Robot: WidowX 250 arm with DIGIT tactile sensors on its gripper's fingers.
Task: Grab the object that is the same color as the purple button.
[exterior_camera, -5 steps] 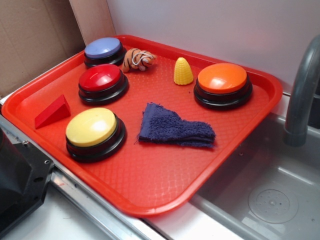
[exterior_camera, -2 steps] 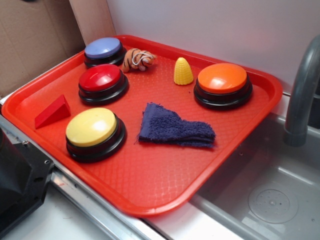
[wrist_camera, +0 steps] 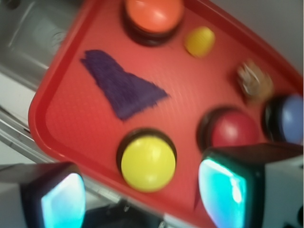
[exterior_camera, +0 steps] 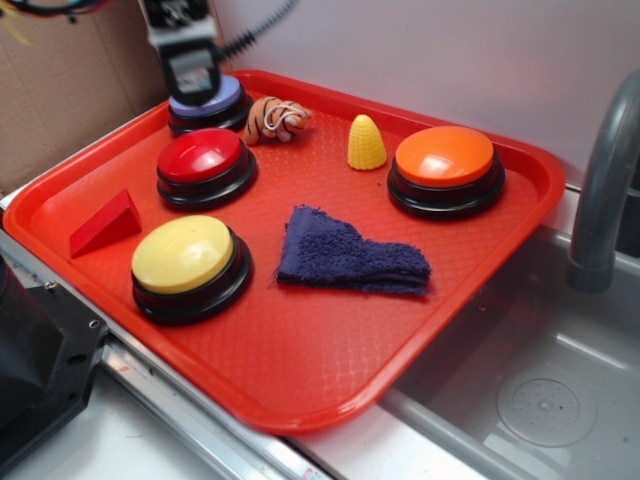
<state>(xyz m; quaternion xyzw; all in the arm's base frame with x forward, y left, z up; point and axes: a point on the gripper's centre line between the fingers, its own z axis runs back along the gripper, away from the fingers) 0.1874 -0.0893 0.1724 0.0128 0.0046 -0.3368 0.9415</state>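
The purple cloth is just lying flat mid-tray, between the yellow button and the orange button. End effector is up over the tray by the yellow button, fingers spread wide with nothing in them.

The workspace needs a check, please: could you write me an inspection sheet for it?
Surface: red tray, partly over a sink.
Job's things: purple cloth flat mid-tray, untouched; purple button at the far corner.
Clutter: red button, yellow button, orange button, red wedge, yellow cone, striped toy.
Grippers: gripper open, above the tray by the yellow button, holding nothing.
Cables: black cable behind the gripper.
Surroundings: faucet, cardboard, pale wall.
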